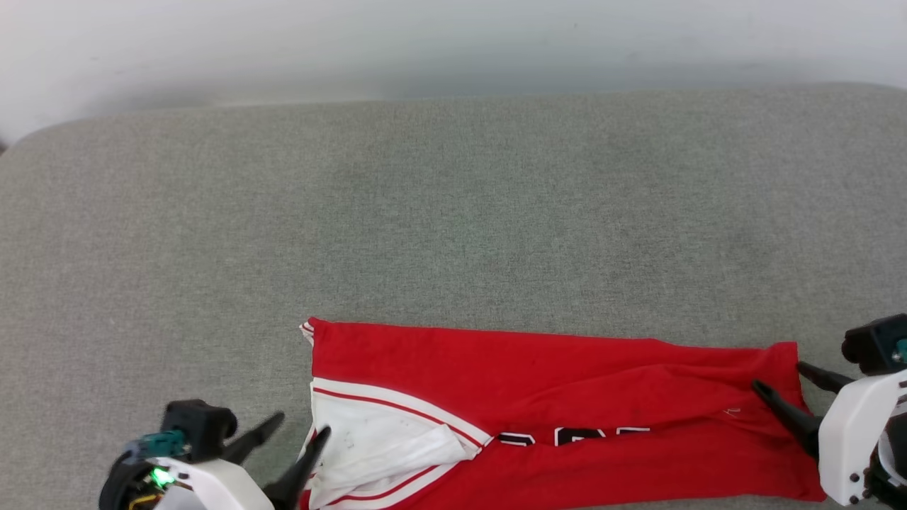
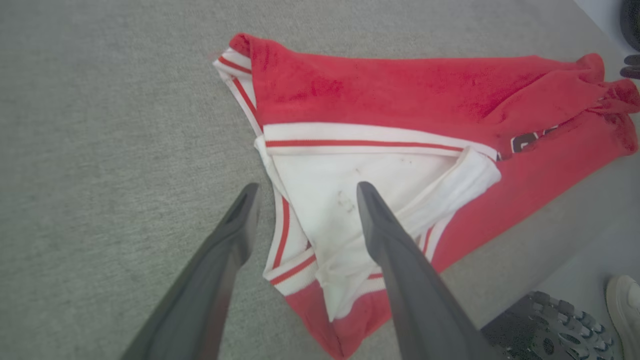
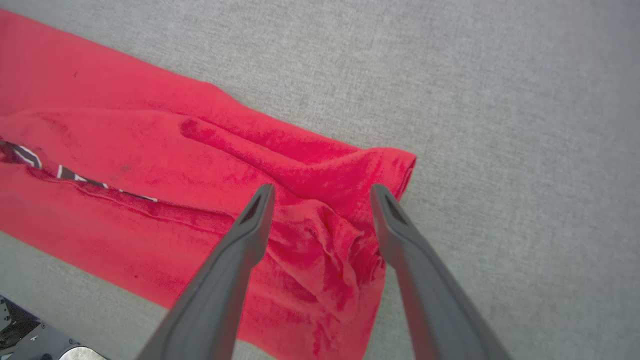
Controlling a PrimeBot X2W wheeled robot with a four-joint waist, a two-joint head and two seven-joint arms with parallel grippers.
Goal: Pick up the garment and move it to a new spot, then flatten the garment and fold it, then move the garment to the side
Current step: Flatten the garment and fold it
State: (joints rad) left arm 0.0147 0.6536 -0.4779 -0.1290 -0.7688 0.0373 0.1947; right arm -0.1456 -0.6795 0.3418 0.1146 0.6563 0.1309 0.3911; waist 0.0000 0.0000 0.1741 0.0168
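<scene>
The left gripper (image 1: 305, 423) and right gripper (image 1: 779, 376) are both hanging wide open, gripping nothing, one over each end of the folded garment (image 1: 567, 382) on the grey surface (image 1: 453, 212).

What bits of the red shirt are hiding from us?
Head view: black-and-white letters on the folded red-and-white cloth shirt are half tucked under a fold, unreadable.
Head view: its near edge runs off the picture's bottom.
Left wrist view: a dark finger of the left hand covers some white sleeve.

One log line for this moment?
garment: folded strip on grey surface | left gripper: open, at sleeve end | right gripper: open, at opposite end
</scene>
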